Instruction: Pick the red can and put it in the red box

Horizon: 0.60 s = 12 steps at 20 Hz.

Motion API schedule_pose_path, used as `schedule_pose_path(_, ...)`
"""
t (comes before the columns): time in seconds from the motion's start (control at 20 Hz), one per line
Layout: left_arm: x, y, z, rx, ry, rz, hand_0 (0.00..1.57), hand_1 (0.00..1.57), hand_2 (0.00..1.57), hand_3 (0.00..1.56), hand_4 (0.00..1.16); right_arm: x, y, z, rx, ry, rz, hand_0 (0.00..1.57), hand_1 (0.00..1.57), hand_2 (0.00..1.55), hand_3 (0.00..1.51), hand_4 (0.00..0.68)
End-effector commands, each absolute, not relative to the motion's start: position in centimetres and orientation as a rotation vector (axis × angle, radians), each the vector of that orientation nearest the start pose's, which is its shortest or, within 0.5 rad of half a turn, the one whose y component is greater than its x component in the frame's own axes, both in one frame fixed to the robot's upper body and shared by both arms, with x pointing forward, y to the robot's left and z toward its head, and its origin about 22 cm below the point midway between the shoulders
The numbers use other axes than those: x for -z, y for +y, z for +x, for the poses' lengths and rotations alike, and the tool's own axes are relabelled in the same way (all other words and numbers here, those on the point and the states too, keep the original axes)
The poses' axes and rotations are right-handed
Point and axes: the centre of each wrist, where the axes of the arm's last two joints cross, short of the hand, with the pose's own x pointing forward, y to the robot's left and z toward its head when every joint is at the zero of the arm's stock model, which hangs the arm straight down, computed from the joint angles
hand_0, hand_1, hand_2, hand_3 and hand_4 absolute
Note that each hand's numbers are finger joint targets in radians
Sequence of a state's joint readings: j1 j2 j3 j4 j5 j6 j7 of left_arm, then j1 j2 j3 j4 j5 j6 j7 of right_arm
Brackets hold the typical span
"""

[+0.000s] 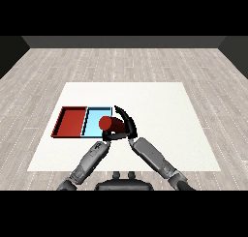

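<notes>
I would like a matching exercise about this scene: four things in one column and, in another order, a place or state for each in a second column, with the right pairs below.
Column 1
1. red can
2. red tray
3. light blue tray
4. left hand

Column 2
A. leftmost on the table, nothing in it
B. held in the right hand, over the blue tray's right edge
C. between the red tray and the right hand
D. near the blue tray's lower right corner, holding nothing

Pairs: 1-B, 2-A, 3-C, 4-D
</notes>
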<state>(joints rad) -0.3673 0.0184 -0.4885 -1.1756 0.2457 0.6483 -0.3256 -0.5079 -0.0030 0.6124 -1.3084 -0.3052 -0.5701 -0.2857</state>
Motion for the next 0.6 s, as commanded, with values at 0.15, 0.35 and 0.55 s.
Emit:
schedule_pose_path(0.15,0.2,8.7,28.3,-0.061,-1.749,0.053,1.57,1.57,1.57,1.51,1.15,-5.1,-4.7,28.5,-0.059,-1.942,0.242,0.00,0.00,0.00,0.00,0.000)
schedule_pose_path(0.35,2.5,10.1,27.4,-0.048,-1.727,0.096,1.57,1.57,1.57,1.50,1.14,-6.0,-8.0,28.7,-0.002,-1.990,0.187,0.00,0.00,0.00,0.00,0.000)
schedule_pose_path(0.55,2.1,11.9,29.0,-0.060,-1.751,0.131,1.57,1.57,1.57,1.48,1.13,-7.5,-12.5,27.8,0.052,-2.037,0.216,0.00,0.00,0.00,0.00,0.000)
